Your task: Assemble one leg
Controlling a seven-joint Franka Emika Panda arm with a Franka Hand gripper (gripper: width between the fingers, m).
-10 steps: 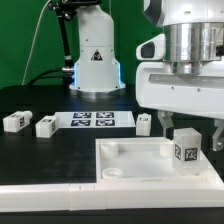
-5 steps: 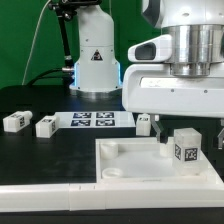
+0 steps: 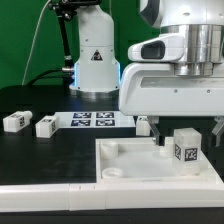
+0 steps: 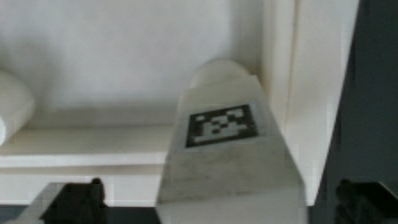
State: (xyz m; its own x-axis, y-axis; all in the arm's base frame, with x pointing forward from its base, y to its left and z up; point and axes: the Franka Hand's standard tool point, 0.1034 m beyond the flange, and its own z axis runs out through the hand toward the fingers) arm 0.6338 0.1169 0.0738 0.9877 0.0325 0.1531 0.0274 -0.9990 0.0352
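Gripper (image 4: 217,203) open and empty over a leg (image 4: 222,150) on the panel (image 3: 130,160)

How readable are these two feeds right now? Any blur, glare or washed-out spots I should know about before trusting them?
Exterior view: evenly lit, fairly sharp; the gripper housing looms large and bright, and the white panel is pale enough that its rim detail is faint. Wrist view: soft and close; the leg takes up the lower middle of the frame, its tag is blurry, and the white surfaces behind it run together.
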